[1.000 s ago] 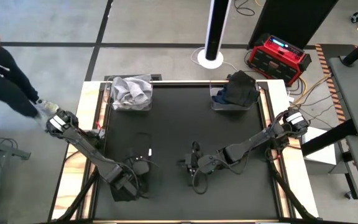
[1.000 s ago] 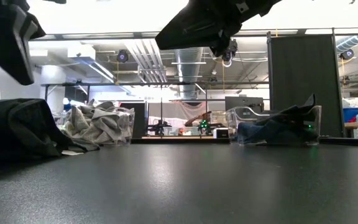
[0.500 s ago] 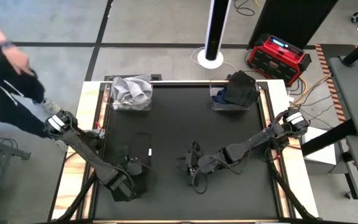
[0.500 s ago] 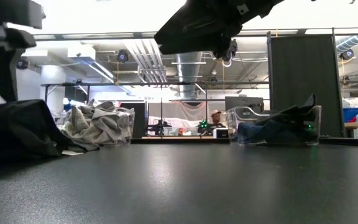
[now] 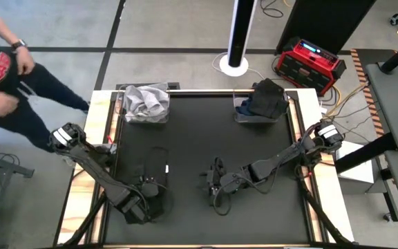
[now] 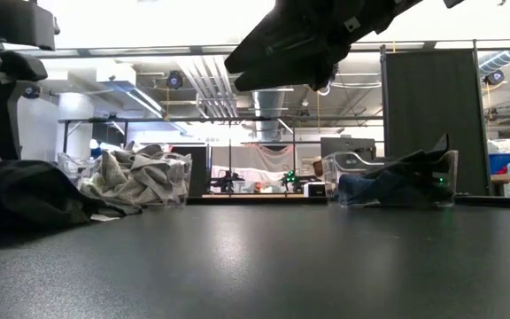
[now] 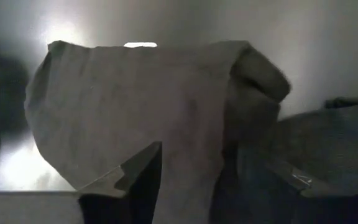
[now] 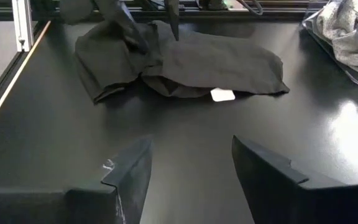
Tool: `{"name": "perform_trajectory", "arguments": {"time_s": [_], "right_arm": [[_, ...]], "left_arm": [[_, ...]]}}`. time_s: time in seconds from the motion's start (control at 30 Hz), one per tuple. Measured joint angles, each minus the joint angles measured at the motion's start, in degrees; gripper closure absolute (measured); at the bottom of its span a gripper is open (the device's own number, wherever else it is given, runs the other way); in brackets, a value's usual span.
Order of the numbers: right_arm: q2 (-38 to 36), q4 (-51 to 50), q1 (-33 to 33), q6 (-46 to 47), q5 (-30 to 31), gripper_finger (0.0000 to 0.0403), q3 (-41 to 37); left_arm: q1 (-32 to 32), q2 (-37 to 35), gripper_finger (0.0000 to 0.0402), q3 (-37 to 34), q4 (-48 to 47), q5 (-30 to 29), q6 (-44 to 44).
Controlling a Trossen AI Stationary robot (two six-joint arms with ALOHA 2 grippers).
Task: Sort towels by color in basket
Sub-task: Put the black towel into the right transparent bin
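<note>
I am holding the left gripper [image 5: 148, 188] low over the black towel [image 8: 185, 62], which is lying crumpled at the table's [image 5: 206, 145] front left. Its fingers [image 7: 135, 180] are spread open astride a fold, not closed on it. The right gripper [image 5: 215, 181] is hovering mid-table, fingers [image 8: 129, 174] open, gripping nothing.

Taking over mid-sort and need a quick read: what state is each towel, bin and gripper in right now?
Black towel: flat on table, crumpled, white tag showing.
Left gripper: open, down over the black towel.
Right gripper: open, empty, mid-table.
Left clear bin: holds light grey and white towels.
Right clear bin: holds black and navy towels, piled above rim.
</note>
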Motion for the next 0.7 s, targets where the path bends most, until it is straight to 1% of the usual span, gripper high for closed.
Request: {"name": "perform_trajectory", "arguments": {"time_s": [0.17, 0.3, 0.43, 0.53, 0.7], "right_arm": [[0.02, -0.33, 0.00, -0.08, -0.02, 0.0185, -0.02], [0.09, -0.33, 0.00, -0.09, -0.02, 0.0179, -0.02], [0.09, -0.33, 0.00, -0.10, -0.03, 0.0175, -0.02], [0.10, -0.34, 0.00, -0.11, -0.04, 0.0174, -0.02], [0.11, -0.94, 0.00, -0.11, -0.06, 0.0179, -0.04]], "left_arm": [[-0.71, -0.23, 0.0199, 1.23, 0.14, 1.11, 1.92], [-0.72, -0.23, 0.0183, 0.46, 0.07, 2.70, 3.41], [-0.82, 0.09, 0.0185, -0.40, 0.28, 0.90, 4.41], [-0.85, 0.50, 0.0209, -0.77, 1.05, -0.85, 6.25], [-0.85, 1.05, 0.0286, -1.25, 1.21, -0.98, 6.73]]}}
